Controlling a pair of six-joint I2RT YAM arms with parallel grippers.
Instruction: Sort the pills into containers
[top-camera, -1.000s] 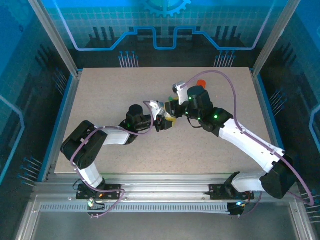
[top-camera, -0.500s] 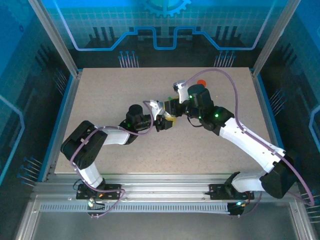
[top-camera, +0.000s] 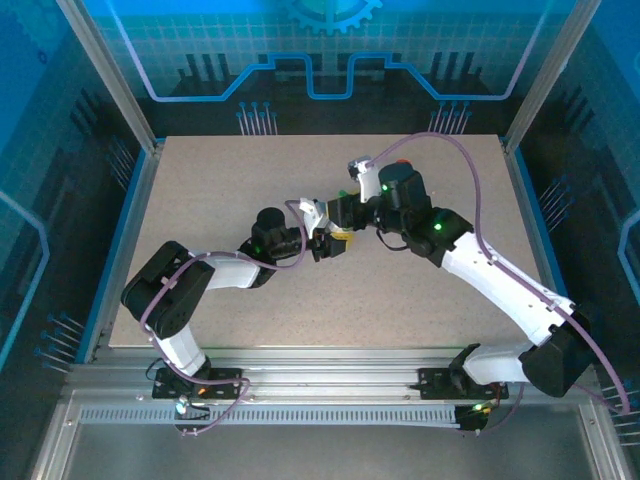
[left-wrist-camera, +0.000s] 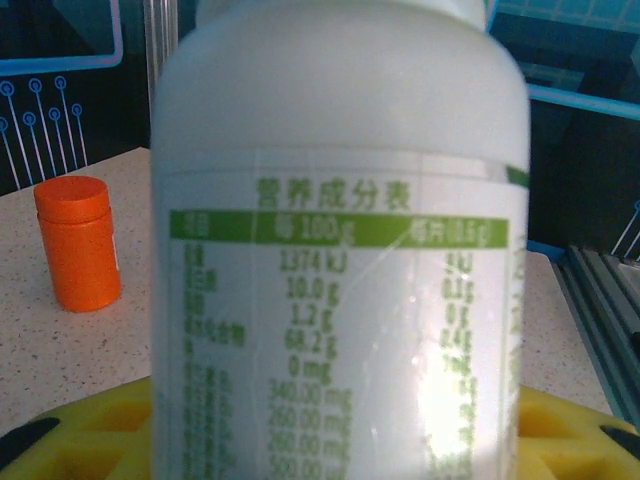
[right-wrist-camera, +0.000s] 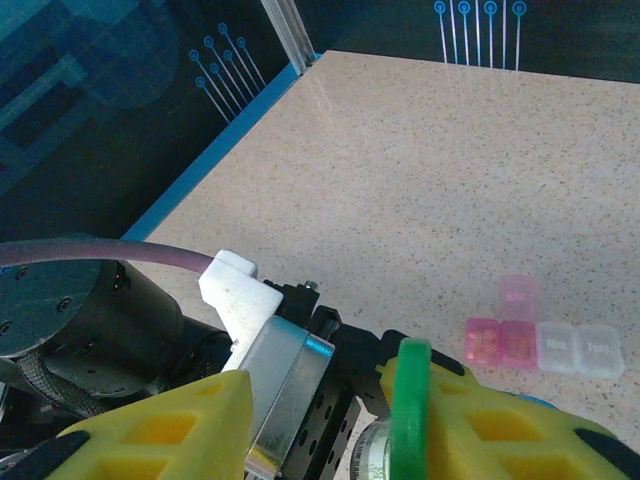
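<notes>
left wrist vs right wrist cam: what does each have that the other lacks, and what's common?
Left wrist, not right wrist: the white bottle with its labelled body close up, and an orange bottle standing on the table behind it. Right wrist, not left wrist: a green cap edge-on, the left arm at its black wrist, and a pill box strip with pink and clear compartments, one pink lid up. Shared: the speckled table, the blue enclosure wall, and each camera's own yellow fingers.
</notes>
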